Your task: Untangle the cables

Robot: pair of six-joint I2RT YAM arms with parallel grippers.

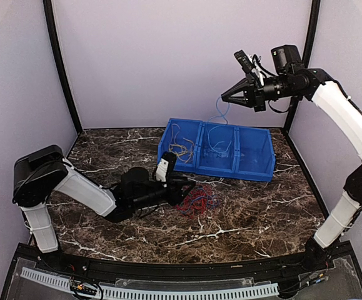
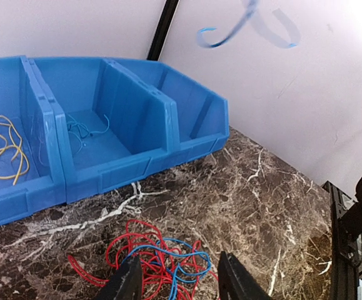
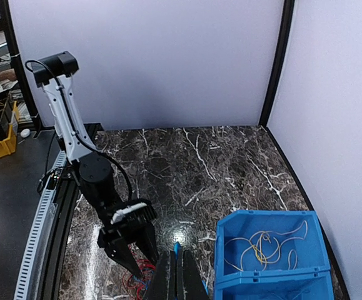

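Cables [image 2: 149,253] in red and blue are lying in a loose tangle on the marble table [image 1: 249,212], just in front of the blue bin [image 1: 256,169], before its left compartment. Red loops are making most of the bunch, and some blue strands are crossing over them. This gripper is hanging low over the near edge of the tangle. Its fingers [image 2: 127,281] are standing apart, one at each side of a few loops, and we cannot tell if they are touching any wire.

One blue cable [image 1: 220,107] is dangling in the air, well apart from the tangle. The right gripper [image 1: 226,97] is holding it high, above the level of the bin and near the rear wall [image 1: 168,56]. The fingers of this gripper are pressing together with the cable pinched between them. In the right wrist view we are seeing a short blue tip showing just beyond the closed tips.

Inside the bin, yellow cables [image 1: 181,150] are resting in the left compartment, and thin pale blue cables [image 1: 219,145] are resting in the middle one. In the left wrist view we are seeing the yellow ones curling against the divider wall.

The left arm is bending low over the table, and the right arm is reaching up from its base.
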